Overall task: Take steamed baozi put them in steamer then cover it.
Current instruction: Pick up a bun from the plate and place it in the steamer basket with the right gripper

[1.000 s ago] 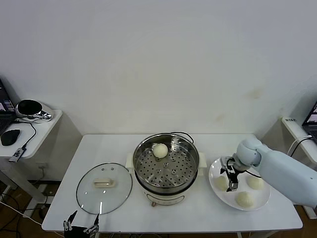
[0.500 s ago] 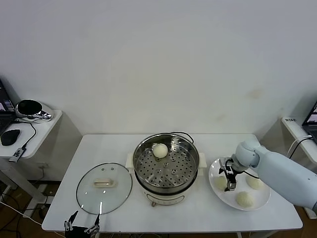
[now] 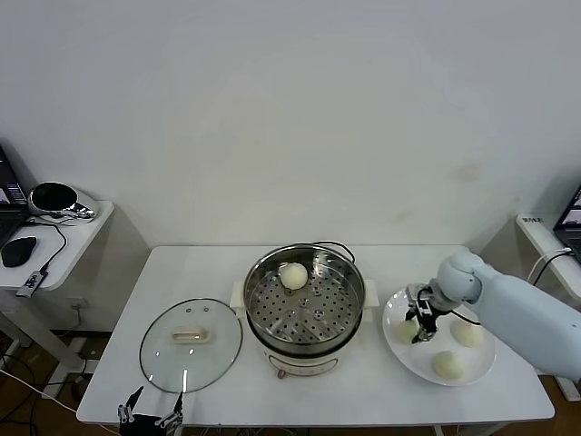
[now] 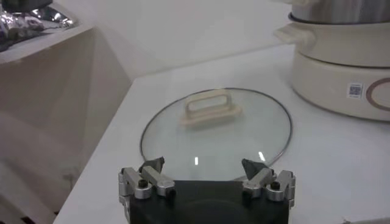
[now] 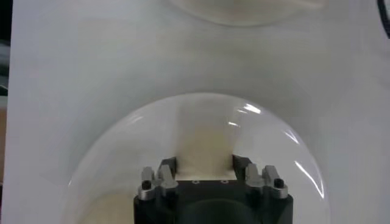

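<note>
Right gripper (image 3: 419,324) down over the inner side of the white plate (image 3: 479,371), fingers (image 5: 239,164) closed against the two sides of a steamed baozi (image 5: 205,149); two more buns (image 3: 448,364) just to the right of it on the same plate, a fourth (image 3: 293,275) well off toward the robot's left, on the far side of the tray inside the steamer (image 3: 305,309). Bare tabletop (image 3: 381,386) between plate rim and steamer base, pot mouth uncovered. Left gripper (image 3: 150,411) parked at the near table edge, jaws spread wide, empty, with the cover (image 4: 216,125) lying flat just ahead of it, handle up, beside the steamer.
</note>
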Controlling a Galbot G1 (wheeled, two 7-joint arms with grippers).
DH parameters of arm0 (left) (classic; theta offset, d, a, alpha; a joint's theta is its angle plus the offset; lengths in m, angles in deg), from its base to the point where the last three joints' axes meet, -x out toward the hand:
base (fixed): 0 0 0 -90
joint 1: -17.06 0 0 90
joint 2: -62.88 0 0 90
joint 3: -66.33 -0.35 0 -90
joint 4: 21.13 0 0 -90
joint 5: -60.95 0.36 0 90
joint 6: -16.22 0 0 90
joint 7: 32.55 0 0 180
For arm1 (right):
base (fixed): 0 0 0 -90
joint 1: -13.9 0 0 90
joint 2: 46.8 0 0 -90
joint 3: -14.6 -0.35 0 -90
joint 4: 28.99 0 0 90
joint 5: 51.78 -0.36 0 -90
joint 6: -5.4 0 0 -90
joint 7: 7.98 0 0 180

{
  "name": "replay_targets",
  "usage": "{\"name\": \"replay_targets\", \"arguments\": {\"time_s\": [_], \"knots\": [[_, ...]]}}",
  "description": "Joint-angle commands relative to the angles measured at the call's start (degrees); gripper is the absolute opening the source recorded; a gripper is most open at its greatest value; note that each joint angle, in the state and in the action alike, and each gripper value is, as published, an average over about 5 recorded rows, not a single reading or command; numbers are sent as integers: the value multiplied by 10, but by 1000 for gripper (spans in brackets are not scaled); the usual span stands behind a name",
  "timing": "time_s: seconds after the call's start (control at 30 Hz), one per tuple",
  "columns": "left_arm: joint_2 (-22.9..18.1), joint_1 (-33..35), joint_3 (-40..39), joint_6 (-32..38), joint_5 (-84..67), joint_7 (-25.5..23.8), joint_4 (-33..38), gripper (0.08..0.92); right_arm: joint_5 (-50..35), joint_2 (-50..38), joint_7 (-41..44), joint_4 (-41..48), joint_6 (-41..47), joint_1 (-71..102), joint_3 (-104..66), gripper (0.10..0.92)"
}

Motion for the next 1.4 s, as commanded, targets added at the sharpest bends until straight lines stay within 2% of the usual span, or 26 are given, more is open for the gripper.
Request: {"name": "replay_targets", "arguments": {"time_s": [0.03,0.3,0.57,1.0,1.23,1.4], "knots": [[0,-4,0,1,3,3,2,823,-51,-27,11,-24,11,-95,49,560],[5,-10,5,1,9,6,17,823,-172,-27,53,-66,42,-328,169,560],[9,-17,9,5,1,11,16,823,-271,67,63,-70,84,-510,288,562],[-8,-21,14,2,1,23,45,823,-413,307,19,24,186,-456,314,568],[-11,-23,14,0,-4,23,59,823,-479,376,-18,66,228,-426,340,568],[-10,-30,17,-1,-14,23,58,823,-485,417,-37,98,236,-409,349,566]]}}
